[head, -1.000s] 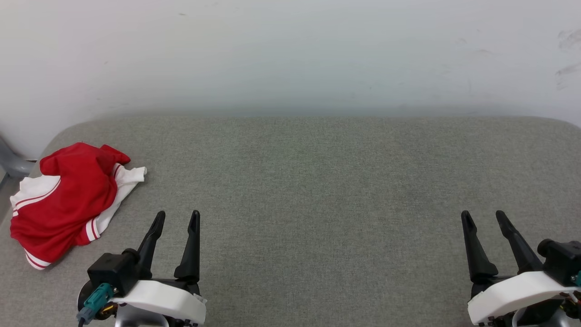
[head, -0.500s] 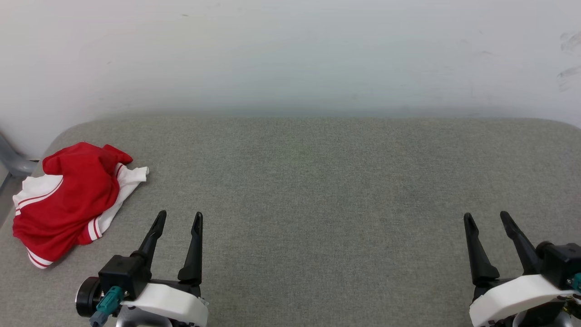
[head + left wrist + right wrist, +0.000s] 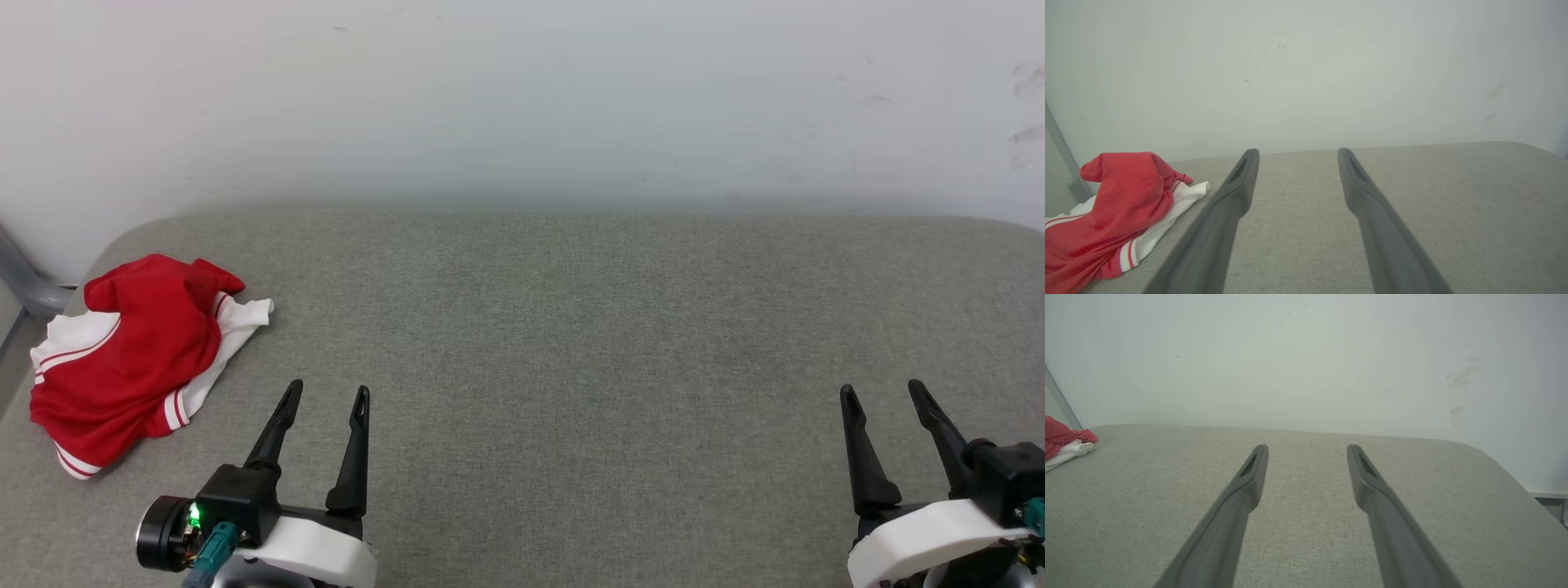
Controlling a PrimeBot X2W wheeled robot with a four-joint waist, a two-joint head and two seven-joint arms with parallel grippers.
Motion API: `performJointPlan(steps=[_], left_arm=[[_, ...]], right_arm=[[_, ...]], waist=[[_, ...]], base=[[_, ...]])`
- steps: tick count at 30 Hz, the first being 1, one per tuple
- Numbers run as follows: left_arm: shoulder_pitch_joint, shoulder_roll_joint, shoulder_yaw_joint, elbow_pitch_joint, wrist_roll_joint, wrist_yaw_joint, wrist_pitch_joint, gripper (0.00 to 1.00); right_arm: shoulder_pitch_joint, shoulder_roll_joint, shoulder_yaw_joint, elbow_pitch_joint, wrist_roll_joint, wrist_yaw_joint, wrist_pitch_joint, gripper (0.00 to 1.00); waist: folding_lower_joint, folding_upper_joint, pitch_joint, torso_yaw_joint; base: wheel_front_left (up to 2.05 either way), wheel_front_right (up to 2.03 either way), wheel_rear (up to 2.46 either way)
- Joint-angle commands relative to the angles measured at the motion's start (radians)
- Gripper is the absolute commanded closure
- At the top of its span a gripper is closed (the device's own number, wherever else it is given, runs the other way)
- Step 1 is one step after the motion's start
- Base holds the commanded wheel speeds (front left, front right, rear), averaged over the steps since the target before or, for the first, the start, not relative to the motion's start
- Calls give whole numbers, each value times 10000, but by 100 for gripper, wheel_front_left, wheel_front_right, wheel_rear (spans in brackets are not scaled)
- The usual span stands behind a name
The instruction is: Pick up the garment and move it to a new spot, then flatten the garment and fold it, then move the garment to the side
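Observation:
The garment lies crumpled at the far left of the grey padded surface, red with white sleeves and red-white striped trim; its letters and number are hidden in the folds. The left wrist view has the garment at lower left, and the right wrist view catches an edge of the garment at far left. My left gripper stands open to the right of the heap, apart from it, nothing between its fingers. My right gripper stands open at the lower right, far from the cloth.
A pale wall rises right behind the padded surface. A grey metal bar slants past the surface's left corner, close behind the garment. The surface's right end curves off near a dark floor gap.
The whole head picture has shifted slightly right and down, so the camera moved. My left wrist has rolled a little, showing a green light. The garment lies as before.

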Motion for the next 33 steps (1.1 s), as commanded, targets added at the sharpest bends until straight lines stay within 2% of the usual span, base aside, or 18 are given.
performJointPlan(steps=[1,11,33], left_arm=[[56,-28,6,15,187,37,-93,0],[-118,-40,303,213,225,59,-168,0],[-311,0,1012,590,-47,73,-158,0]], right_arm=[[109,21,-16,-43,-175,-3,-67,0],[110,22,245,-163,-350,-3,-192,0],[-124,19,983,-459,-322,-5,-325,0]], waist=[[0,0,-4,37],[0,0,70,752],[0,0,184,3815]], base=[[0,0,0],[0,0,0],[0,0,0]])
